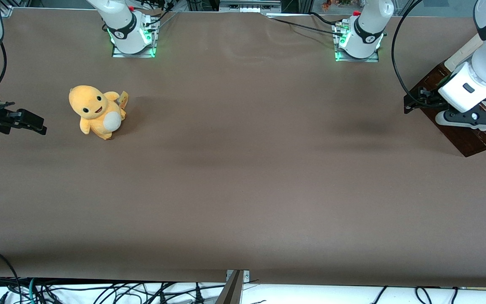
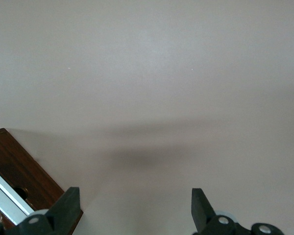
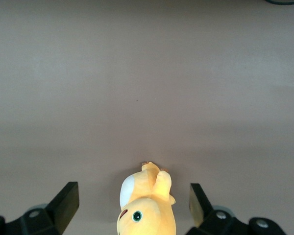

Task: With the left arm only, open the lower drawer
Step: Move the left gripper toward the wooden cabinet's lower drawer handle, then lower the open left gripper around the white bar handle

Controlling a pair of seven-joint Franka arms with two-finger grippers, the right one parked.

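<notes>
Currently the gripper hangs with fingers spread wide, holding nothing, well above the lower drawer at the working arm's table end, about three o'clock in the front view. Judgement: descend squarely, straddle the white handle, close, then pull straight.

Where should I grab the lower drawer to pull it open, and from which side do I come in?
Take the long white bar handle on the dark-brown lower drawer, probably closing across the bar's width. Come in from the open table in front of the drawer. The gripper hovers beside the drawer at the working arm's end, jaws wide apart with nothing between them, so it must first turn toward the handle.
</notes>
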